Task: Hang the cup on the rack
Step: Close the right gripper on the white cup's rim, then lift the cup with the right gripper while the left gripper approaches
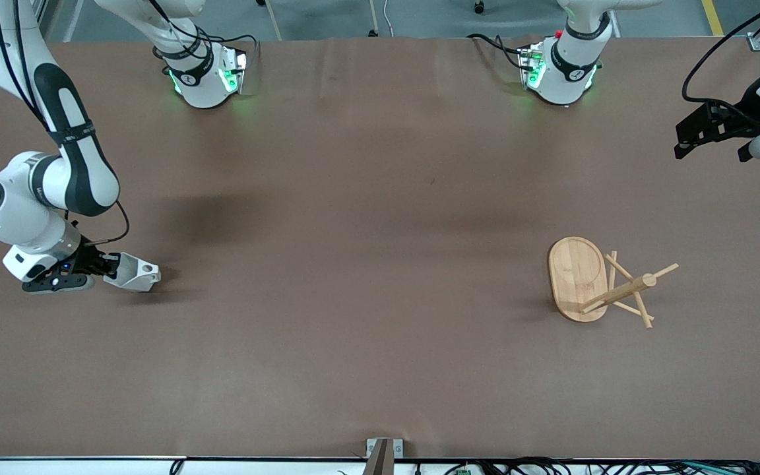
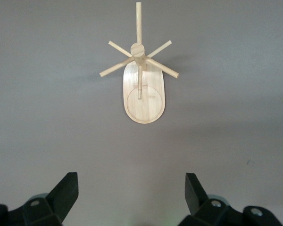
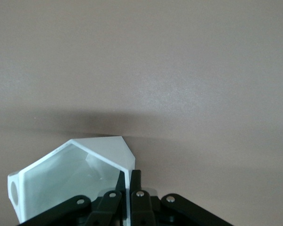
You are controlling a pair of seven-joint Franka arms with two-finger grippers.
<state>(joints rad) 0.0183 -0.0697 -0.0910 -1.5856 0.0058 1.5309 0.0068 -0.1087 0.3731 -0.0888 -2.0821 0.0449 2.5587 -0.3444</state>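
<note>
- Grip risk first: right gripper (image 1: 108,266) has its fingers (image 3: 134,186) pinched together on one thin wall of the cup (image 1: 133,272), at the rim; a hold that narrow could let the faceted cup swing or slip out on lifting
- Cup is held in the right gripper's fingers, near the edge at the right arm's end, mouth toward the right wrist camera; handle hole (image 3: 13,193) shows at one side of the cup
- Rack (image 1: 607,285) stands near the left arm's end of the table, well apart from the cup; a long carry across raises the slip risk
- Pegs (image 2: 159,68) are thin dowels and the handle hole is small; a tilted cup would likely miss or knock the rack
- Left gripper (image 2: 132,193) hangs over the table edge at the left arm's end, fingers spread wide apart, holding nothing, waiting; rack lies ahead of it in its wrist view
</note>
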